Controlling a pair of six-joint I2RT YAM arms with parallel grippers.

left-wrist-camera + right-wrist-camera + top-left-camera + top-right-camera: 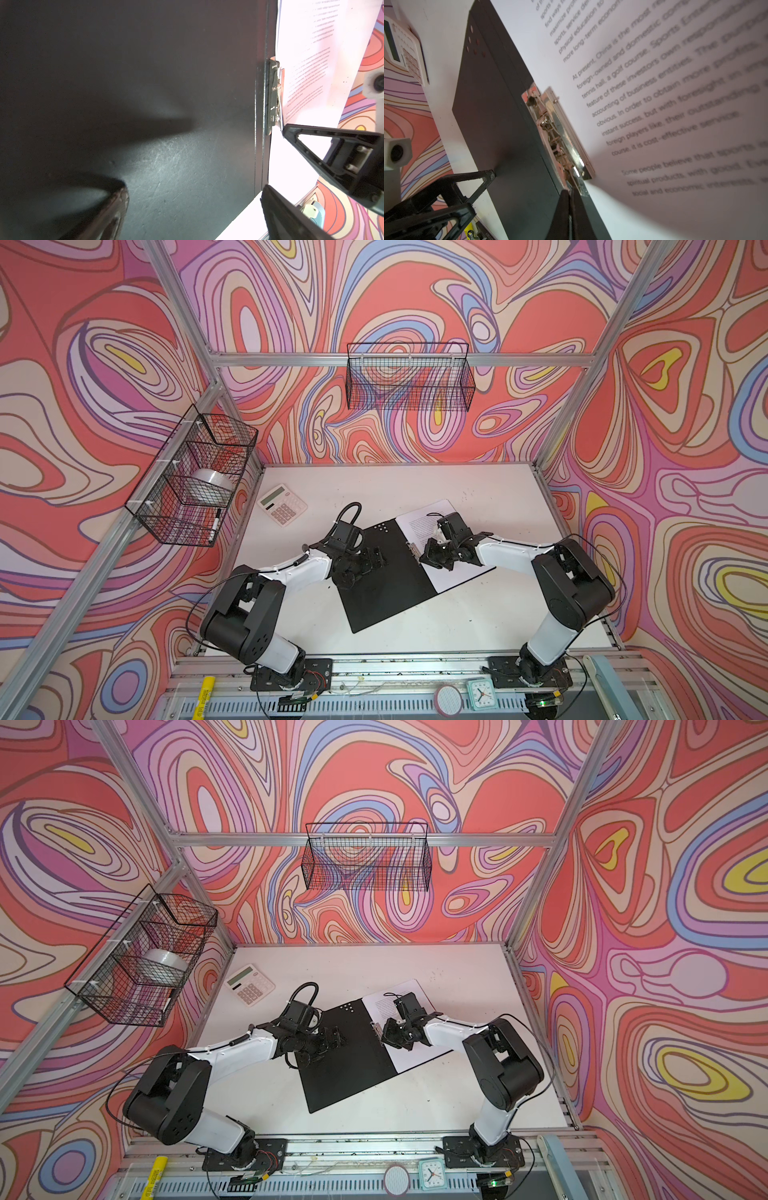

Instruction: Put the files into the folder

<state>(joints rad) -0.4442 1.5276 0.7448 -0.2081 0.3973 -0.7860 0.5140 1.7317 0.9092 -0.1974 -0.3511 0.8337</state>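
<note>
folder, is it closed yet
No, the folder lies open with its black inside facing up, and the files rest uncovered on its right half.

files (pixel 654 87) reading "golf course", "cost-effective service"

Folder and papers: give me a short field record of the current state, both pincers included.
folder: open on the table, black inside up
printed sheets: lying on the folder's right half, edge at the spine clip
spine clip: along the fold; grip on the sheets unclear
left pincer: open, low over the bare black half
right pincer: shut, tips at one end of the spine clip
calculator: on the table, apart from the folder
</note>
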